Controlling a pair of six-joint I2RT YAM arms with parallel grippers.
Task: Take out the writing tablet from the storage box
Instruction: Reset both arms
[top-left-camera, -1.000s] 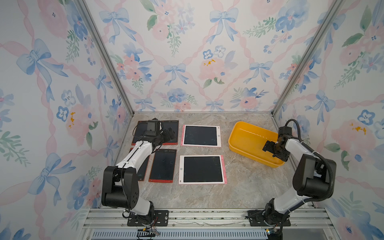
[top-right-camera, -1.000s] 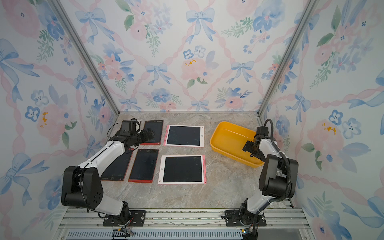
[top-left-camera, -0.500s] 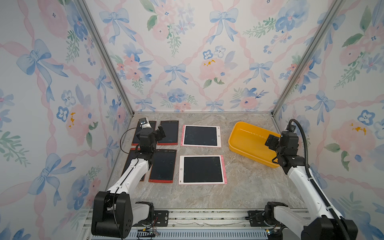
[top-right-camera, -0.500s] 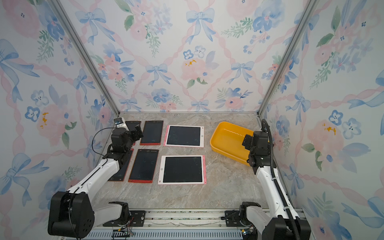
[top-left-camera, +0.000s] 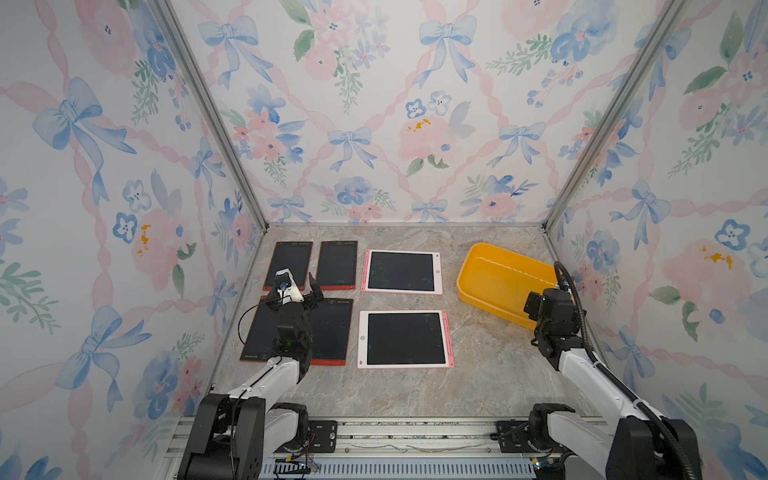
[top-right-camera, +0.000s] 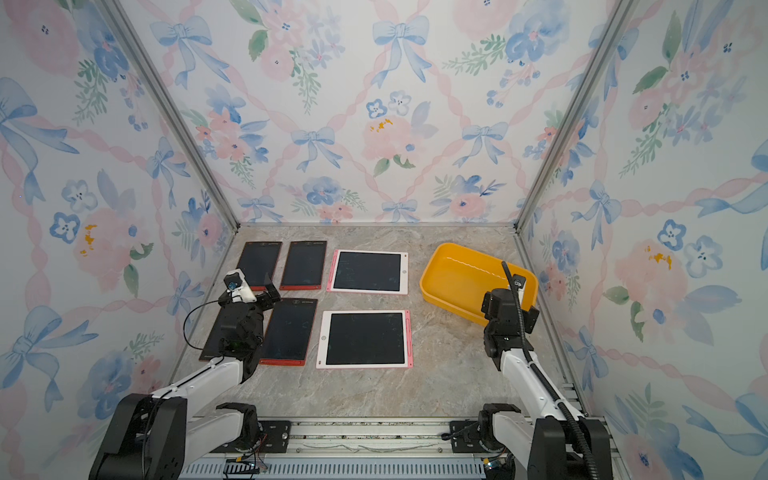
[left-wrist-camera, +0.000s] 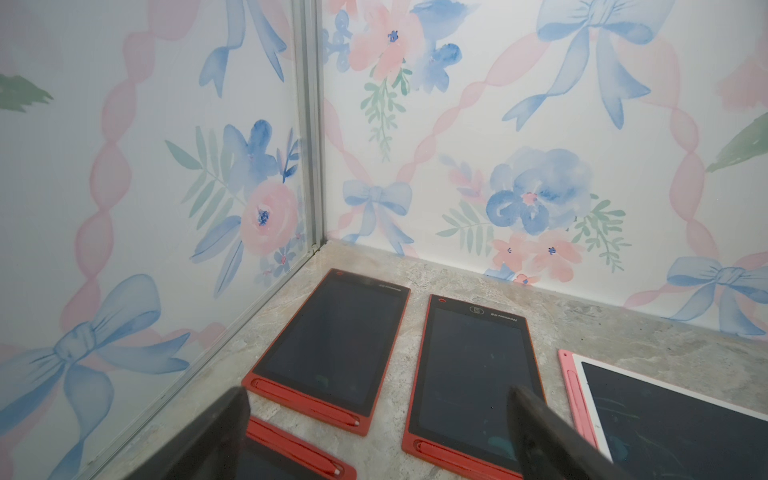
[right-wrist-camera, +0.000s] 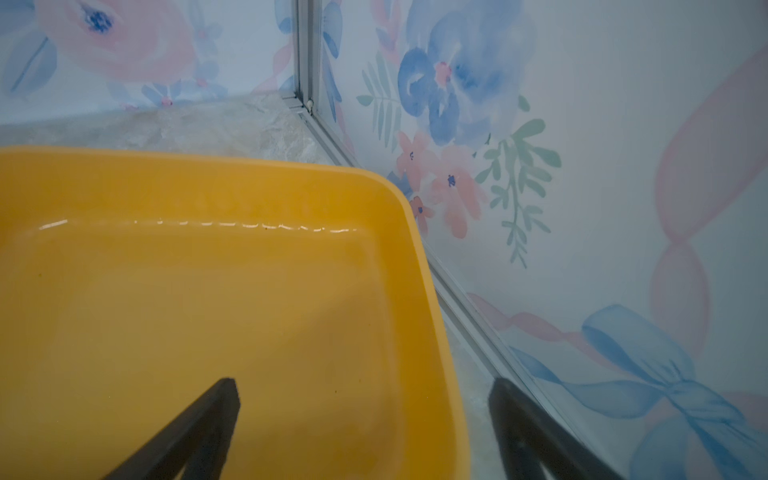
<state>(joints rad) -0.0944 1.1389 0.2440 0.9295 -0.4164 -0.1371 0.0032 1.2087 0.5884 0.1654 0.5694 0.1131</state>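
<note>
In both top views the storage box (top-left-camera: 498, 276) (top-right-camera: 465, 276) is sitting skewed at the right middle of the frame. Its floor is showing bare yellow, with no tablet inside. 6 writing tablets (top-left-camera: 402, 271) are lying flat on the table (top-left-camera: 478, 374) at the centre and left. 4 red tablets (top-left-camera: 337, 264) are forming a 2-by-2 block, and 2 pink tablets (top-left-camera: 404, 338) are lying just beside it, all well apart from the box.

The left gripper (left-wrist-camera: 378, 419) is hovering over the red block with its jaws spread wide and nothing between them. The right gripper (right-wrist-camera: 363, 388) is hanging over the box's corner, equally wide and empty. In the right wrist view 1 finger is showing over the box floor and 1 outside the rim. Whether either is touching the rim I cannot tell.

Judging from this layout, the unloading is looking finished and the step in hand is the clearing away. With nothing left to grasp, the next move is calling for both arms to be drawing back towards the lower edge of the frame. The right one will need to be lifting clear of the rim so as not to drag the box, and the left one keeping above the red tablets.
</note>
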